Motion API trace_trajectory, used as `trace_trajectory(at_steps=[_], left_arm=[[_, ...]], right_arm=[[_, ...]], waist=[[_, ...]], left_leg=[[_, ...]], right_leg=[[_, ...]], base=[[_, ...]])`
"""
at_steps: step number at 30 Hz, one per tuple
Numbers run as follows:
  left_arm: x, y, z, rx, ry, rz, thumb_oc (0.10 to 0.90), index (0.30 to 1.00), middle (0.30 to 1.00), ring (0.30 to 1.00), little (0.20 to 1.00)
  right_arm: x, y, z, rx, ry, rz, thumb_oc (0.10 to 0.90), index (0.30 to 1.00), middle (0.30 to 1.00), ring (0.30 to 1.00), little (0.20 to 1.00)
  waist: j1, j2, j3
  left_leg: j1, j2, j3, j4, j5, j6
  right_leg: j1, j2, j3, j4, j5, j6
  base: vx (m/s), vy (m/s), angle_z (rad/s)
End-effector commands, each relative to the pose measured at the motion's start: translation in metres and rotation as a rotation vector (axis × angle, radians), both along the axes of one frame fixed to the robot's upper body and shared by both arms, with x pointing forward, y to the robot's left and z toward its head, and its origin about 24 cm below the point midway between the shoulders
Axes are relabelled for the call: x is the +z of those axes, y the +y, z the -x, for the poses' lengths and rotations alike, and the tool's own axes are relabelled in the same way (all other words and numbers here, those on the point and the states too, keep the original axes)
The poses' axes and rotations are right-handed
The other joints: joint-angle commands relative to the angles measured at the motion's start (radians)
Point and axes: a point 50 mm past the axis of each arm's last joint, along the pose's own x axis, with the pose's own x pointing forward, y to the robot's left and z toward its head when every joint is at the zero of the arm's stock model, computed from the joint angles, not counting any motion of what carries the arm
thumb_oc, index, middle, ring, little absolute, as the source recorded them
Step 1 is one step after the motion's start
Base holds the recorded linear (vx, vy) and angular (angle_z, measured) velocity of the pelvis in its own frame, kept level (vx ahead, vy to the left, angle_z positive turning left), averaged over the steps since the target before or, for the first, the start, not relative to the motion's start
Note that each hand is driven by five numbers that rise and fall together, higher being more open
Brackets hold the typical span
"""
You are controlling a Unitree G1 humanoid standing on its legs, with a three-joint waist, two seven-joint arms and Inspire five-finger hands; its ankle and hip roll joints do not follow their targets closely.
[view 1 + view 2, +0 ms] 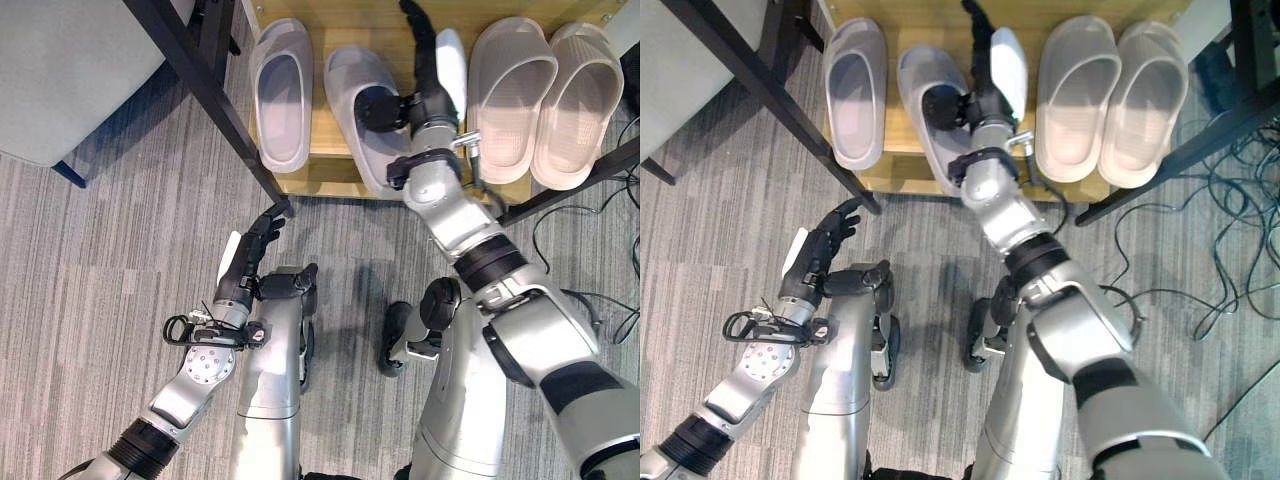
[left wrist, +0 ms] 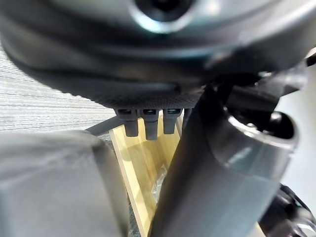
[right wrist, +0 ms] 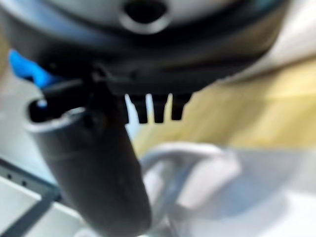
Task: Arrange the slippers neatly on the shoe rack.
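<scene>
Right hand (image 1: 425,70) covers part of grey slipper (image 1: 360,120); shoe rack (image 1: 330,160) cut off by the top edge.

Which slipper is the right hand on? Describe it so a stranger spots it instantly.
Find the wooden shoe rack shelf holding four slippers. It is the grey slipper second from the left, under the right hand. Unlike its straight neighbours, it lies slanted, heel overhanging the shelf's front edge.
</scene>
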Motion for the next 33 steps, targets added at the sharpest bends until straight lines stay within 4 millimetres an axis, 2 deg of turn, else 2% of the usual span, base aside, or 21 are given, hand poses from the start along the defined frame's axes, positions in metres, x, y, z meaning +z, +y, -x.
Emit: trace_trajectory(at_steps=[1,5,11,15,33], left_arm=[[0.019,-0.018,0.008,-0.097,-0.11,0.026,0.8,0.9,0.9,0.9,0.9],[0.017,-0.011,0.008,-0.071,-0.094,0.013,0.8,0.9,0.9,0.9,0.9],[0.015,-0.009,0.011,-0.068,-0.086,0.009,0.8,0.9,0.9,0.9,0.9],[0.014,-0.009,0.012,-0.069,-0.084,0.011,0.8,0.9,0.9,0.9,0.9],[0.005,0.002,0.013,-0.044,-0.035,-0.008,0.8,0.9,0.9,0.9,0.9]], right_arm=[[0.066,0.044,0.025,0.205,-0.247,-0.003,0.8,0.9,0.9,0.9,0.9],[0.065,0.041,0.027,0.224,-0.247,0.033,0.8,0.9,0.9,0.9,0.9],[0.07,0.032,0.027,0.173,-0.282,0.072,0.8,0.9,0.9,0.9,0.9],[0.074,0.029,0.027,0.136,-0.305,0.111,0.8,0.9,0.9,0.9,0.9],[0.075,0.04,0.044,0.338,-0.309,0.143,0.8,0.9,0.9,0.9,0.9]], waist=[[0.05,-0.001,-0.036],[0.041,-0.018,-0.036],[0.036,-0.02,-0.036],[0.035,-0.009,-0.036],[0.025,-0.016,-0.036]], left_leg=[[-0.101,-0.042,-0.009,0.024,0.003,0.059],[-0.101,-0.04,-0.002,0.023,0.003,0.055],[-0.101,-0.038,-0.003,0.03,0.001,0.052],[-0.101,-0.038,-0.007,0.037,0.003,0.054],[-0.101,-0.035,-0.006,0.043,0.01,0.049]], right_leg=[[0.085,-0.036,0.041,0.218,-0.18,-0.057],[0.085,-0.039,0.048,0.22,-0.181,-0.06],[0.085,-0.041,0.049,0.224,-0.183,-0.061],[0.085,-0.039,0.042,0.228,-0.186,-0.062],[0.085,-0.041,0.043,0.23,-0.186,-0.062]], base=[[0.0,0.0,0.0],[0.0,0.0,0.0],[0.0,0.0,0.0],[0.0,0.0,0.0],[0.0,0.0,0.0]])
